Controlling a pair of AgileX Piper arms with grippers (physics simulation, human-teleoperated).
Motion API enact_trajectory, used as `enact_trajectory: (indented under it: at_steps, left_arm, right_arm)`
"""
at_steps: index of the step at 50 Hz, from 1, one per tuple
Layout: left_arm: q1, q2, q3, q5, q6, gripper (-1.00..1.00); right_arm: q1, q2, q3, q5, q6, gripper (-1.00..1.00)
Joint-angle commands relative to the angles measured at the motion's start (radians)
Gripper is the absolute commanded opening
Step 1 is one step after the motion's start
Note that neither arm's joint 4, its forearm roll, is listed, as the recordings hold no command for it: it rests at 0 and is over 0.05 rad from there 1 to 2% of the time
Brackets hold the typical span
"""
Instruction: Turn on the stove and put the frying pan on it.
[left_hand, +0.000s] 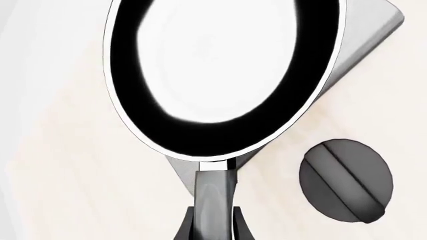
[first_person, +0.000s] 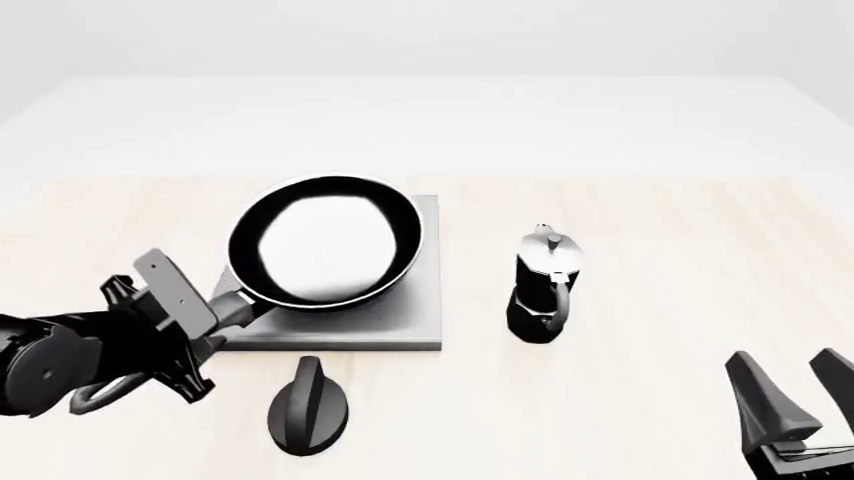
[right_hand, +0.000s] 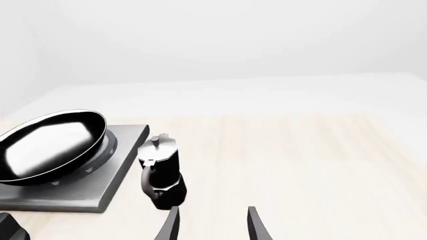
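The frying pan (first_person: 327, 240) is black with a glossy inside and hangs over the grey stove slab (first_person: 400, 325), covering most of its burner. My left gripper (first_person: 214, 318) is shut on the pan's dark grey handle (left_hand: 215, 192) at the slab's near left corner. In the right wrist view the pan (right_hand: 50, 145) is tilted over the burner rings (right_hand: 103, 150); I cannot tell whether it touches them. The black oval knob (first_person: 310, 405) lies in front of the slab, apart from both grippers. My right gripper (first_person: 794, 390) is open and empty at the near right.
A black-and-silver moka pot (first_person: 545, 285) stands upright to the right of the stove, between the slab and my right gripper. It also shows in the right wrist view (right_hand: 160, 170). The light wooden table (first_person: 667, 220) stretches behind it.
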Motion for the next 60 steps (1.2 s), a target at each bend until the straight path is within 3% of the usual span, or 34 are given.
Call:
enact_trajectory:
  at_steps: [1,32,52,53,60]
  left_arm:
    - [0.003,0.025,-0.002,-0.046,0.02,-1.0]
    - [0.009,0.104,0.025,-0.129,0.029,-1.0]
    - [-0.002,0.101,0.011,-0.125,0.013,-1.0]
    - [0.0,0.106,0.006,-0.121,0.005,1.0]
    - [0.0,0.098,0.007,-0.124,0.012,1.0]
  right_arm:
    - [-0.002,0.0,0.0,0.001,0.002,1.0]
    - [-0.004,0.001,0.0,0.007,0.0,1.0]
    - [-0.004,0.0,0.0,0.008,0.003,1.0]
    - [-0.005,0.0,0.0,0.009,0.002,1.0]
    - [-0.007,-0.001,0.0,0.009,0.002,1.0]
